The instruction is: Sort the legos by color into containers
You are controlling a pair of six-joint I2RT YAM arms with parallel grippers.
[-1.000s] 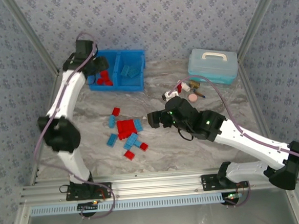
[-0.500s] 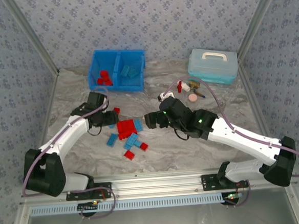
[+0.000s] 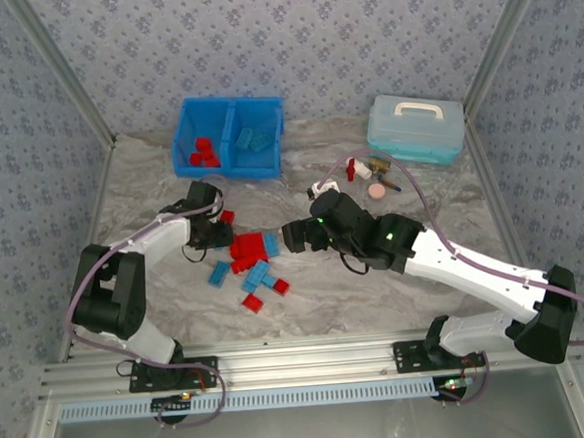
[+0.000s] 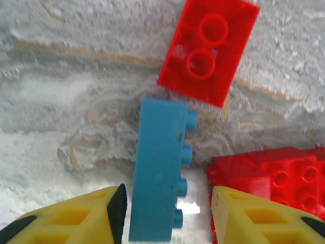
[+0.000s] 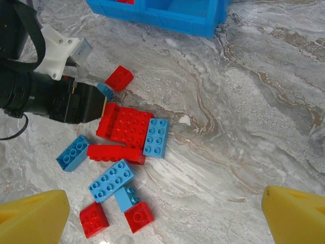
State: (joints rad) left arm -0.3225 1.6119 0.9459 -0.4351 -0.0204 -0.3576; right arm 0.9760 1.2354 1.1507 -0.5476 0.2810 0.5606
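Grey marbled table. Blue two-compartment bin at far left: red legos in its left compartment, light blue legos in its right.

Loose pile mid-table. At its right, right gripper, fingers spread wide, holding nothing. At its left edge, left gripper low, fingers parted astride a light blue brick lying on its side, with a gap at the studded side. Upturned red brick just beyond.

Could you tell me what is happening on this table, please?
The left arm is sorting legos by colour into a blue bin: some red ones sit in its left compartment, light blue in its right. The left gripper is down at the loose pile, its open fingers on either side of a light blue brick lying on its side. The right gripper hovers wide open just beside the pile.
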